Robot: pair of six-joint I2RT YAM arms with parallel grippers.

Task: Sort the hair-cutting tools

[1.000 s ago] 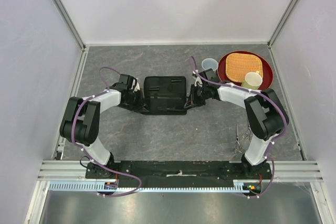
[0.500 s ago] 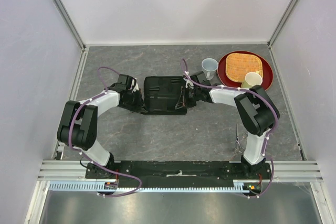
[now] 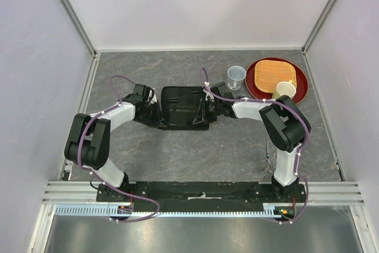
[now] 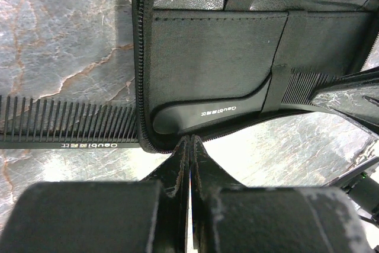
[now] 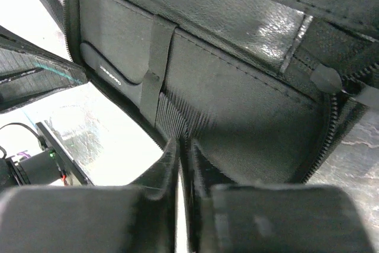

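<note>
The black case [image 3: 185, 106] lies open at mid-table. The handled comb [image 4: 219, 109] sits inside it under an elastic strap; it also shows in the right wrist view [image 5: 177, 114]. The plain comb [image 4: 65, 127] lies on the table at the case's left edge, one end under it. My left gripper [image 3: 159, 115] is shut, its tips [image 4: 190, 140] against the case's zipper edge. My right gripper [image 3: 205, 111] reaches into the case from the right, shut on the handled comb's toothed end [image 5: 185, 143]. Silver scissors [image 3: 268, 159] lie near the right arm's base, mostly hidden.
A red plate [image 3: 300, 90] at the back right holds a woven mat [image 3: 271, 74] and a pale green cup [image 3: 285, 90]. A clear cup [image 3: 235, 75] stands beside it. Walls enclose the table on three sides.
My right gripper has moved left, from the case's right edge to over its inside, and its arm has swung over the scissors. The left gripper has not moved.
</note>
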